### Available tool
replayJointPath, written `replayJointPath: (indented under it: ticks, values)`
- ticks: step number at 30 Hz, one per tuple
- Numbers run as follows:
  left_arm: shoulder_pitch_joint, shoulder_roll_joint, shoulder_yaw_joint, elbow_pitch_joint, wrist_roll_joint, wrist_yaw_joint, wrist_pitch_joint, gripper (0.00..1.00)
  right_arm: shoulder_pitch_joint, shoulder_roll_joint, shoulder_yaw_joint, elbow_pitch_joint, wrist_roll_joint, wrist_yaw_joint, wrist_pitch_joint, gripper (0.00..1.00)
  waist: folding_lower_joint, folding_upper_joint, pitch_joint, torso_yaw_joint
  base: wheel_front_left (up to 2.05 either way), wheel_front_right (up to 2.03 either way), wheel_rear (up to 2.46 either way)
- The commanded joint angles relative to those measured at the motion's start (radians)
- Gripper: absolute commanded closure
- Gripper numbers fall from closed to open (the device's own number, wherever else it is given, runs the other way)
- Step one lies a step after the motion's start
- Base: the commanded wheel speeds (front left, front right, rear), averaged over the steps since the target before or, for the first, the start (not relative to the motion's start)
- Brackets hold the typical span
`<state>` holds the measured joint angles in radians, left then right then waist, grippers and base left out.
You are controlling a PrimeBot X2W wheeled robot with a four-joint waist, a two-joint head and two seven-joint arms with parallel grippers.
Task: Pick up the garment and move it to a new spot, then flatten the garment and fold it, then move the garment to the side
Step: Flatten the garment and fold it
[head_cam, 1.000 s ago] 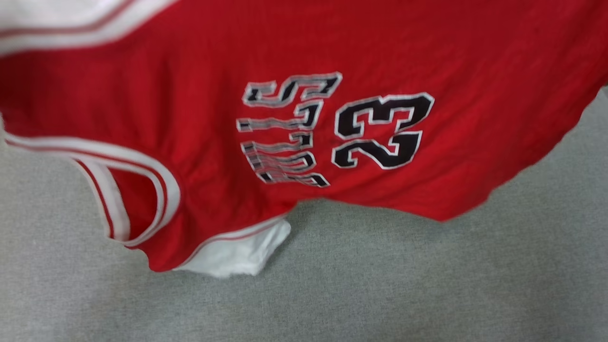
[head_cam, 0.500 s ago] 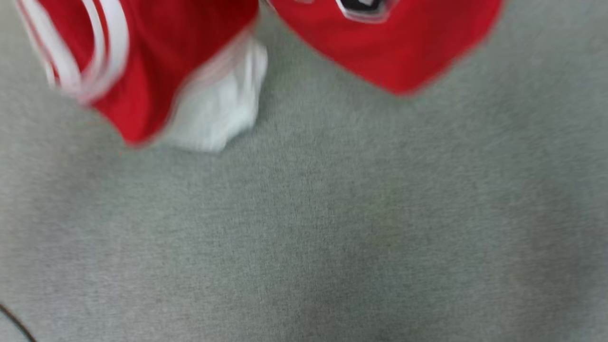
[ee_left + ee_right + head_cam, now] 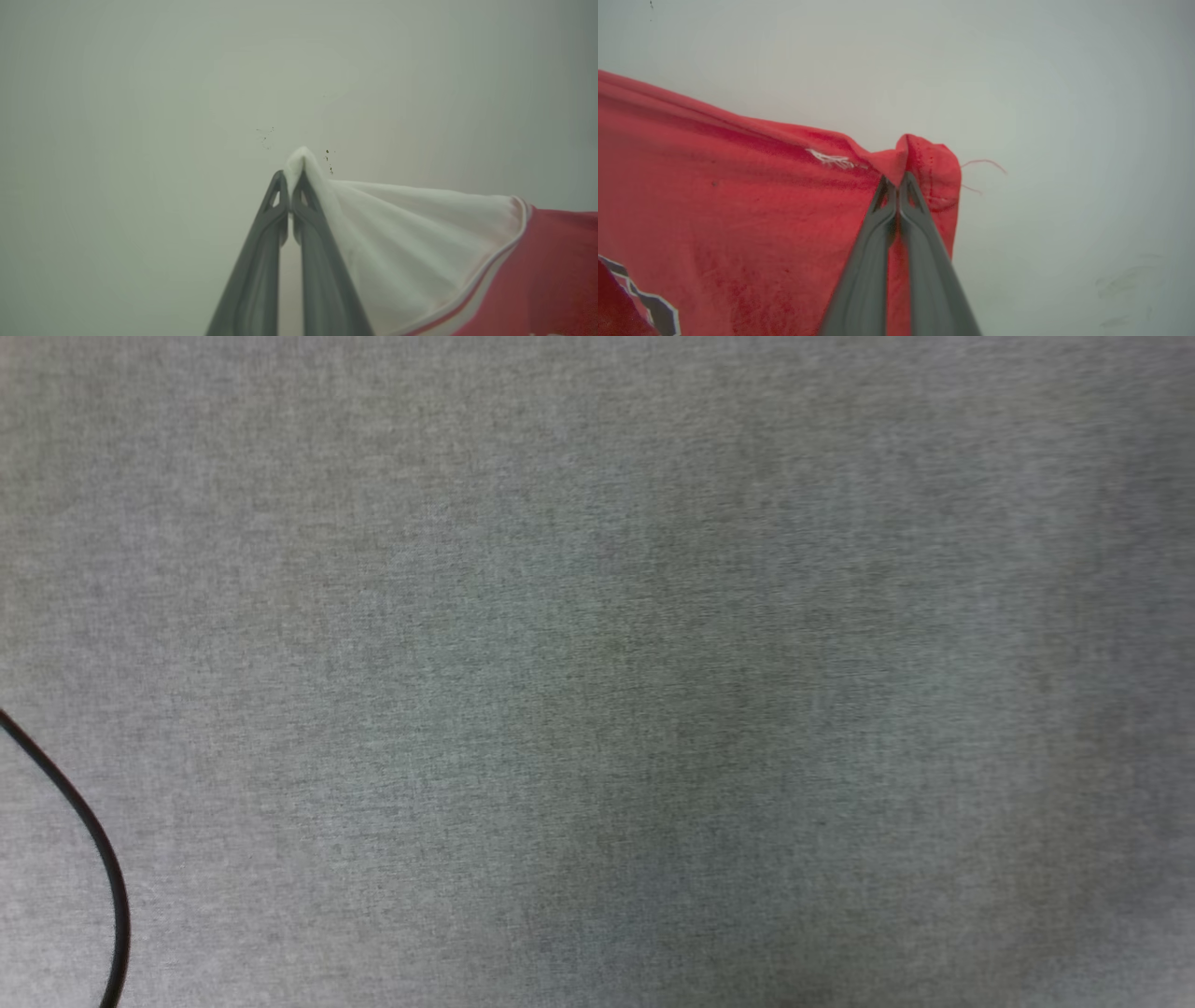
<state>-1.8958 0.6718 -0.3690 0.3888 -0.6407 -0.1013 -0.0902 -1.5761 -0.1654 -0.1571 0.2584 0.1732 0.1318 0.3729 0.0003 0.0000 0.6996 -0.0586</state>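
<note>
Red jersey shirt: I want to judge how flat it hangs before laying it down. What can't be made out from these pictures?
Printed black-and-white lettering: right wrist view, cut by the bottom-left corner, unreadable.
Most of the red short-sleeved jersey shirt, pinched by the left tool and right tool: runs off both wrist views' edges.
Thin black cable: head view, ends cut by the left and bottom edges.

Plain indoor work area, likely robot test bench: grey felt-like cloth surface (image 3: 597,616) spread flat, thin black cable (image 3: 121,919) trailing across corner, bare pale backdrop (image 3: 140,93) with few dark specks (image 3: 329,161); exact room unclear
</note>
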Motion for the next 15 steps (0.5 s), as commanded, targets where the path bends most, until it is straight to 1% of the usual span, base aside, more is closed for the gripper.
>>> replayJointPath:
  ticks: [1, 3, 7, 11, 15]
  values:
    - [-0.016, -0.005, -0.005, 0.036, 0.009, -0.002, -0.023, 1.00, -0.008, 0.002, -0.004, 0.033, -0.019, -0.002, -0.025, 1.00, -0.0003, 0.0000, 0.016, 0.010, 0.00, 0.00, 0.00]
    - [-0.009, -0.019, -0.028, 0.085, 0.011, -0.011, -0.052, 1.00, -0.004, 0.012, 0.003, 0.080, -0.034, -0.002, -0.061, 1.00, -0.0003, 0.0000, 0.018, 0.014, 0.00, 0.00, 0.00]
    - [0.075, -0.040, -0.073, 0.155, -0.002, -0.023, -0.104, 1.00, 0.062, 0.027, 0.034, 0.166, -0.054, -0.002, -0.127, 1.00, -0.0003, 0.0000, 0.011, 0.022, 0.00, 0.00, 0.00]
    - [0.243, -0.056, -0.110, 0.168, -0.033, -0.026, -0.147, 1.00, 0.151, 0.043, 0.069, 0.240, -0.045, -0.002, -0.187, 1.00, -0.0003, 0.0000, -0.017, 0.028, 0.00, 0.00, 0.00]
    - [0.430, -0.077, -0.134, 0.138, -0.057, -0.028, -0.167, 1.00, 0.256, 0.060, 0.114, 0.293, -0.031, -0.001, -0.233, 1.00, -0.0003, 0.0000, -0.058, 0.034, 0.00, 0.00, 0.00]
